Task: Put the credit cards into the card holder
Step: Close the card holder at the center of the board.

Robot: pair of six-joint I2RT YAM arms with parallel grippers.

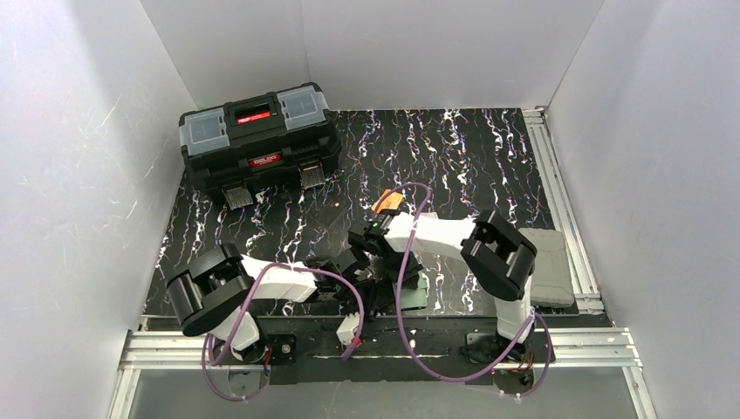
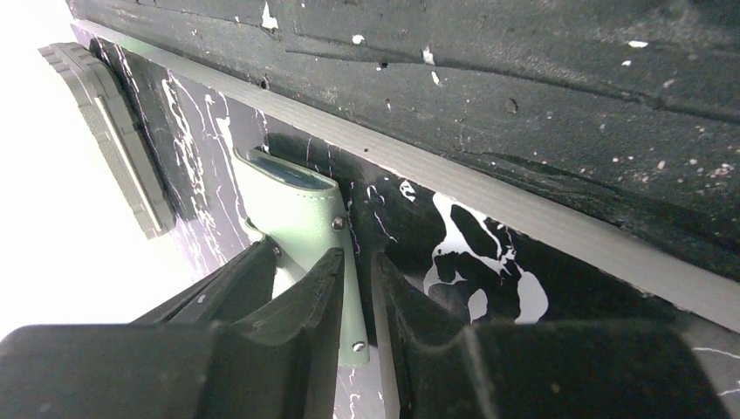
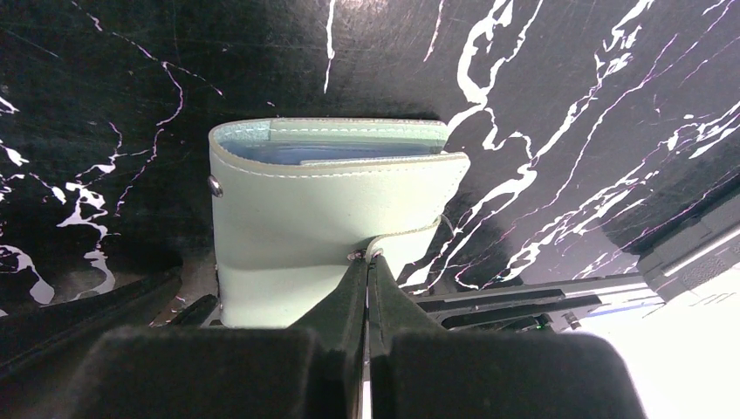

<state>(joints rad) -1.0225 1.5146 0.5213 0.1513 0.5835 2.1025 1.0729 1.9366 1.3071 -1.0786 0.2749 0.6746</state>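
The card holder point(image 3: 314, 218), a mint-green wallet with teal inside, lies folded on the black marbled table. My right gripper point(image 3: 368, 259) is shut on its snap tab. My left gripper point(image 2: 358, 257) is nearly shut but holds nothing; an edge of the card holder shows between its two fingers. In the top view both grippers meet near the table's front middle and cover most of the wallet. An orange credit card point(image 1: 387, 202) lies flat on the table just behind the right gripper, with neither gripper touching it.
A big black toolbox point(image 1: 259, 144) stands at the back left. A grey pad point(image 1: 548, 262) lies at the table's right edge beside the right arm. The metal frame rail point(image 1: 375, 345) runs along the near edge, close to the wallet.
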